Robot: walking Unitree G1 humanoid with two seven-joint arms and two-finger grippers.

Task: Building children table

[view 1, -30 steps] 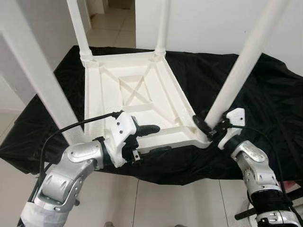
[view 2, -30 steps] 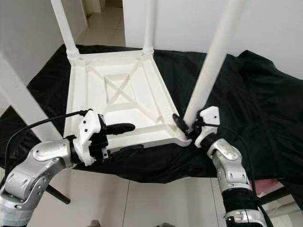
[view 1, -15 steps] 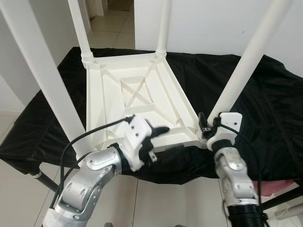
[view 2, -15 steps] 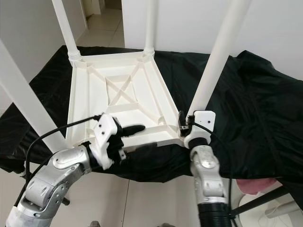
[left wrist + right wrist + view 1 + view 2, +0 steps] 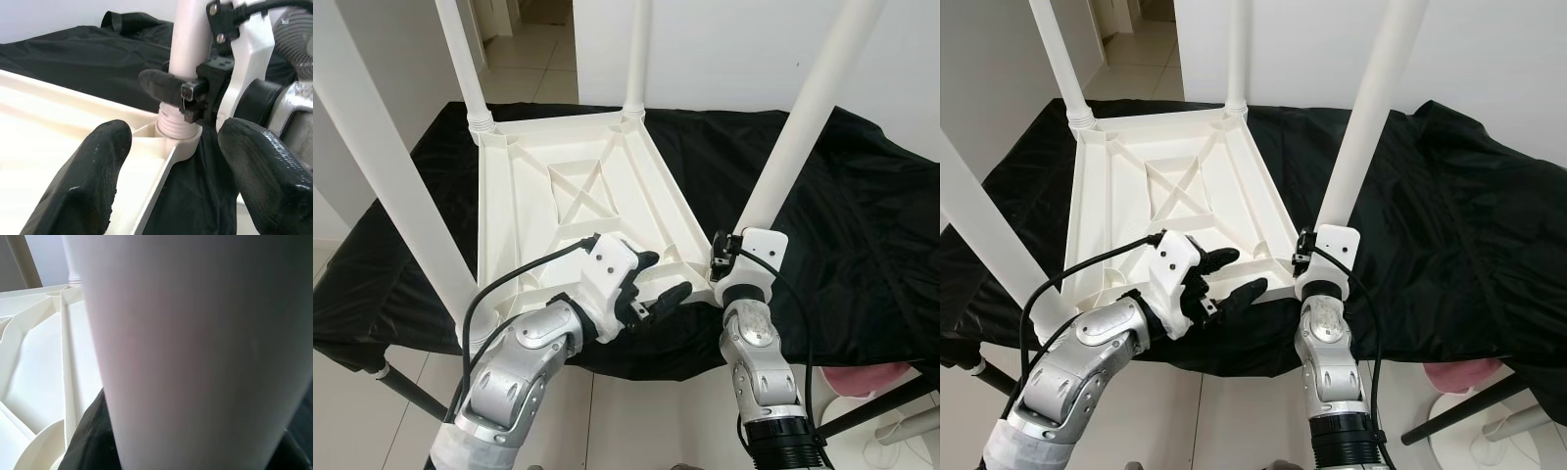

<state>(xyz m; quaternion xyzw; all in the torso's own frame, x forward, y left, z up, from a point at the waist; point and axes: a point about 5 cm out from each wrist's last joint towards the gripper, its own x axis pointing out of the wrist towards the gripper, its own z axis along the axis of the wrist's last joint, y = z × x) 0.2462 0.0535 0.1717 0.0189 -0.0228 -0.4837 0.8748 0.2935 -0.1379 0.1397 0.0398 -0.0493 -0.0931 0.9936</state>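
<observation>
The children's table point(image 5: 578, 201) lies upside down on a black cloth point(image 5: 862, 225). The right gripper point(image 5: 719, 257) clamps the near-right leg point(image 5: 793, 137) at its base; the left gripper point(image 5: 658, 279) hovers spread wide over the near rim.

Open table underside point(image 5: 578, 196) between four legs point(image 5: 803, 117)

A black cloth point(image 5: 842, 225) drapes the work surface, hanging in folds over its near edge. Behind the cloth rises a white wall point(image 5: 724, 49), with a tiled floor point(image 5: 519, 69) running back beside it. Below the cloth's right corner sits something pink point(image 5: 1459, 377), next to a black stand leg point(image 5: 1454, 411).
</observation>
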